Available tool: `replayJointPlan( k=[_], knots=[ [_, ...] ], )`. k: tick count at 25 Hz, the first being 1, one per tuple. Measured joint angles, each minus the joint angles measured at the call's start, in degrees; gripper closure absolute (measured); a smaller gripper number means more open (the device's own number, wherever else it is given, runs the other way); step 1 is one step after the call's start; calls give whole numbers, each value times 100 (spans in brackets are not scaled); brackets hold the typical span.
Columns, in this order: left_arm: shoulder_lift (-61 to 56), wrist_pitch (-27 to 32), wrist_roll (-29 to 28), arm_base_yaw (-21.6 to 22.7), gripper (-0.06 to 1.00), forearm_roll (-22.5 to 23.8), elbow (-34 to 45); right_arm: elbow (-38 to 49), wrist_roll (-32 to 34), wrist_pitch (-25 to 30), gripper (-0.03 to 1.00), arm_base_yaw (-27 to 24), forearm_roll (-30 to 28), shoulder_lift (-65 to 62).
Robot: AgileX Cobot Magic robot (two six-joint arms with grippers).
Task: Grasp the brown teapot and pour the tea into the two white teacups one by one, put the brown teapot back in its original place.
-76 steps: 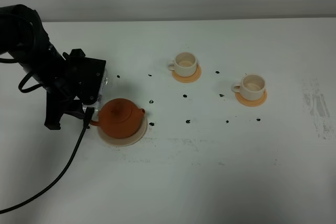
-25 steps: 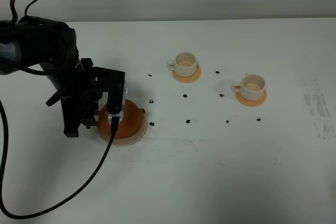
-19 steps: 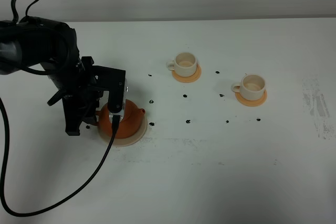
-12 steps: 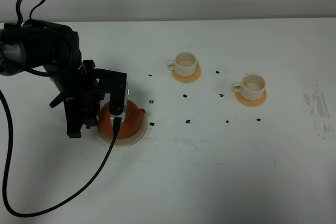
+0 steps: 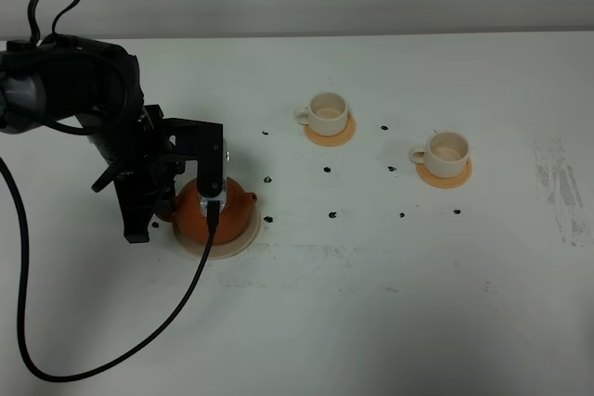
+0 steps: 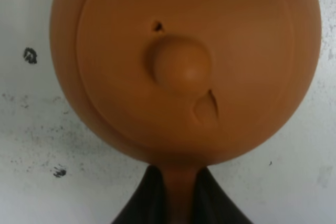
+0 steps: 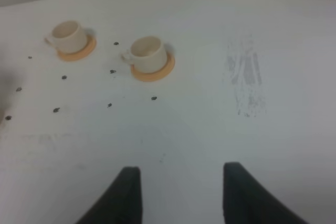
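The brown teapot (image 5: 223,210) sits on its beige saucer (image 5: 245,237) at the left of the table, lid on. Its knobbed lid fills the left wrist view (image 6: 184,66). My left gripper (image 5: 167,214) (image 6: 178,184) is shut on the teapot's handle, one dark finger on each side. The two white teacups (image 5: 328,113) (image 5: 448,148) stand on orange coasters further right, also seen as cups (image 7: 68,34) (image 7: 147,50) in the right wrist view. No tea shows. My right gripper (image 7: 181,192) hovers over bare table, fingers apart, holding nothing.
Small black marks (image 5: 332,215) dot the white table between the teapot and the cups. A scuffed grey patch (image 5: 561,187) lies at the far right. The left arm's black cable (image 5: 111,340) loops across the table's front left.
My left gripper's fingers have shut on the teapot's handle. The left arm has settled slightly lower and to the right over the teapot. The cups have not moved.
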Motion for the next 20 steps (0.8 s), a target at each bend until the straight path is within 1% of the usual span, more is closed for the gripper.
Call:
replayJointPlan(
  k=[6,10,12,16,20],
  knots=[
    [-218,8,-12,-6,82,-9,0,0,0,0,58,0,0,0],
    [-380,12,-12,-6,82,-211,0,0,0,0,58,0,0,0],
    [-411,81,-124,-11,82,-273,-67,0,-6,0,58,0,0,0],
    [-413,377,-526,-18,82,-263,-501,0,-6,0,58,0,0,0],
    [-283,821,-866,-93,82,-222,-1324,0,-6,0,58,0,0,0]
  ],
)
